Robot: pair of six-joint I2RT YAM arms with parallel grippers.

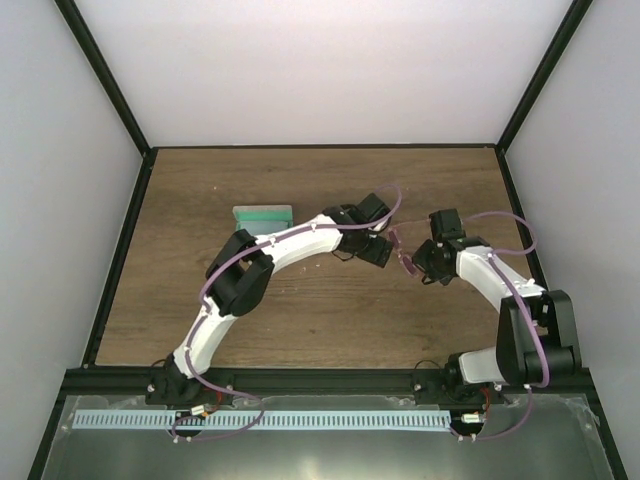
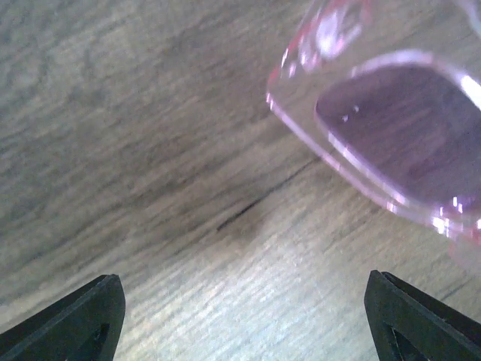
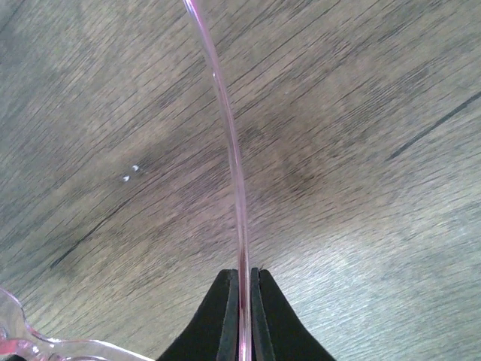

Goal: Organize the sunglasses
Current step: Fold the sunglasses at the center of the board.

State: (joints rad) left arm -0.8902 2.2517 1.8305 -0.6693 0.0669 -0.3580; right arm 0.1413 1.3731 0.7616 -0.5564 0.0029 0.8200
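Note:
The sunglasses point(image 1: 403, 256) hang above the wooden table between my two grippers, pink-tinted with slim pink temples. In the left wrist view one pink lens point(image 2: 398, 135) fills the upper right, ahead of and to the right of my left gripper point(image 2: 244, 278), which is open with only bare wood between its fingers. My right gripper point(image 3: 244, 272) is shut on a thin pink temple point(image 3: 229, 143), which curves away from the pads. A bit of the clear pink frame point(image 3: 30, 347) shows at the lower left of the right wrist view. From above, the left gripper point(image 1: 380, 248) and right gripper point(image 1: 415, 262) nearly meet.
A grey case point(image 1: 263, 215) with a green inside stands behind the left forearm, left of centre. Black frame rails point(image 1: 120, 250) border the wooden table on the left, right and back.

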